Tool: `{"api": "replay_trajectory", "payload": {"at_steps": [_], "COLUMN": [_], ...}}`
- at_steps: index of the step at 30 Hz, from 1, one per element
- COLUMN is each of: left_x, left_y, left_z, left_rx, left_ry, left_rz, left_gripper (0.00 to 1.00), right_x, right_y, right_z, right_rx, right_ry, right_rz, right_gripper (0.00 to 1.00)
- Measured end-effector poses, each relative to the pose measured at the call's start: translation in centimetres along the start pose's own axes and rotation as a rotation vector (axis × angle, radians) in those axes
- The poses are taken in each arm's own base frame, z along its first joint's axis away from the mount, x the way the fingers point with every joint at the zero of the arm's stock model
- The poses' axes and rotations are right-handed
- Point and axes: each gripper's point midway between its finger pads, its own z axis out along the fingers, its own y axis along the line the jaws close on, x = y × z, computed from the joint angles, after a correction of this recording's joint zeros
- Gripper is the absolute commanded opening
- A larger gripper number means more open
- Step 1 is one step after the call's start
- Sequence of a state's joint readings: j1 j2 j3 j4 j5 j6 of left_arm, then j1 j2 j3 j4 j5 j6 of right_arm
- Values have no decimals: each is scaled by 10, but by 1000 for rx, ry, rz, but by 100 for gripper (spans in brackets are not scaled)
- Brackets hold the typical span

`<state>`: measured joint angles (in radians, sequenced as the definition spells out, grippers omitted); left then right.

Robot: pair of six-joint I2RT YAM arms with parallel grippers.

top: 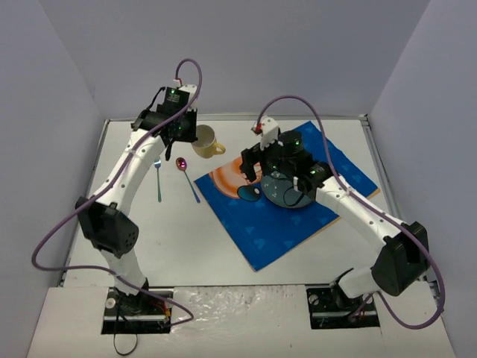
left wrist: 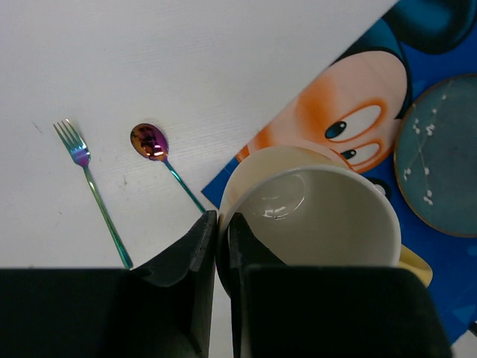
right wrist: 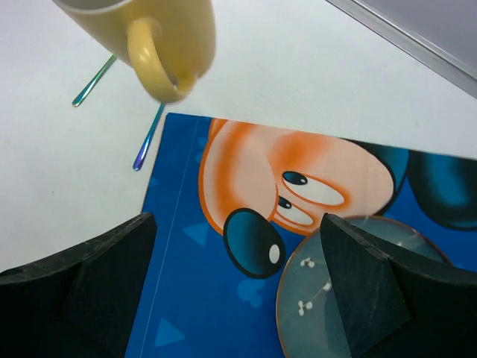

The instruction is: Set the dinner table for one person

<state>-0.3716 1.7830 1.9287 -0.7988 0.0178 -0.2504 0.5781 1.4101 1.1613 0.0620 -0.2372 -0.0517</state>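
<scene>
The white dinner table [top: 186, 239] carries a blue cartoon-mouse placemat [top: 261, 224] with a dark speckled plate [top: 287, 190] on it. My left gripper [top: 186, 133] is shut on the rim of a yellow mug [top: 208, 142], one finger inside and one outside, as the left wrist view shows at the gripper [left wrist: 222, 239] and the mug [left wrist: 320, 216]. The mug hangs tilted above the table near the mat's far left corner. My right gripper [right wrist: 238, 291] is open and empty above the mat, beside the plate [right wrist: 320, 306]. The mug [right wrist: 149, 33] shows at the top left of that view.
An iridescent fork [top: 159, 179] and a spoon [top: 185, 173] lie side by side on the bare table left of the placemat; they also show in the left wrist view as the fork [left wrist: 89, 186] and the spoon [left wrist: 149, 142]. Grey walls enclose the table on three sides.
</scene>
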Motion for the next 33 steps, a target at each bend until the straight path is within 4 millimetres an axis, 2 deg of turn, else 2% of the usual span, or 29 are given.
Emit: {"api": "replay_trajectory", "payload": {"at_steps": [3,5,11,15,21,28,33], "left_x": [5,13,40,43,44,46,49], "left_y": [-20,-28,-29,-27,-27,-32,-36], "left_z": [-27,-35,-32,-31,-31,-31,-30], "left_rx": [36,47,35,21,20,44,66], "left_ry": [-6,7,87,96,97,105,114], "left_rz": [34,53,76,73,64,55,52], "left_gripper": [0,0,0,0,0,0,0], "right_x": [-7,-11,-10,-11,-8,-9,1], "right_y": [21,35,63,69,75,77,77], "right_z": [15,23,30,30,33,38,43], "right_rx": [-59,-94,-161,-181,-199,-205,-208], "right_ry": [10,12,18,14,20,-16,-26], "right_rz": [-80,-125,-203,-223,-240,-250,-250], "right_gripper": [83,81,72,63,60,51,47]}}
